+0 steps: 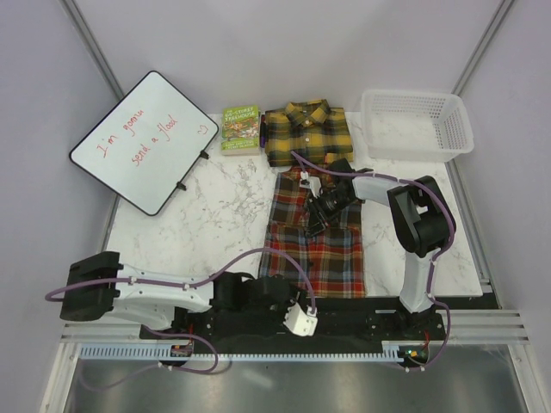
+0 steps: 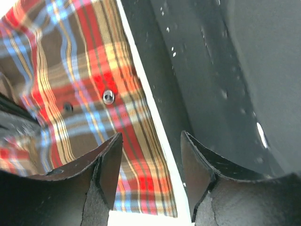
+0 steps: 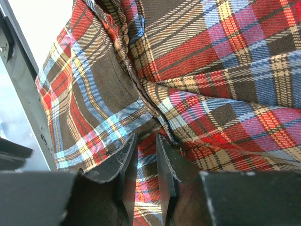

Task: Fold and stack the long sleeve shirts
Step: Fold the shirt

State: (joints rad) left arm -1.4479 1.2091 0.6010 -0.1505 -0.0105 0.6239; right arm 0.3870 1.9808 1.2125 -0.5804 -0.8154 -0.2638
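A white marble-patterned table [image 1: 207, 215] is seen, closed in by plain pale walls [image 1: 284, 43] on three sides. A black rail [image 1: 362, 323] is fixed along the near edge of the table, where both arms are mounted.

The right pincer [image 3: 146, 136] is lowered onto the far half of the red-brown shirt [image 1: 314, 254]. Its fingers are drawn nearly together and are clamped on a raised fold of the plaid cloth, and creases are gathered toward the fingertips. The shirt is spread flat and lengthwise, from just beyond this pincer back to the near edge of the table.

The yellow and black shirt [image 1: 306, 133] is laid folded just beyond the right pincer, collar away from it, its near edge met by the far end of the red-brown shirt. A small green book [image 1: 240, 129] is placed beyond and to the left of that pincer, beside the yellow and black shirt. A white plastic basket [image 1: 417, 125] is set beyond and to the right. A whiteboard [image 1: 142, 142] with red handwriting is propped well to the left.

The left pincer [image 2: 150, 141] is held low at the near edge of the table, fingers apart with nothing gripped between them. The hem of the red-brown shirt, with a metal button [image 2: 108, 96], is seen just ahead and to its left.
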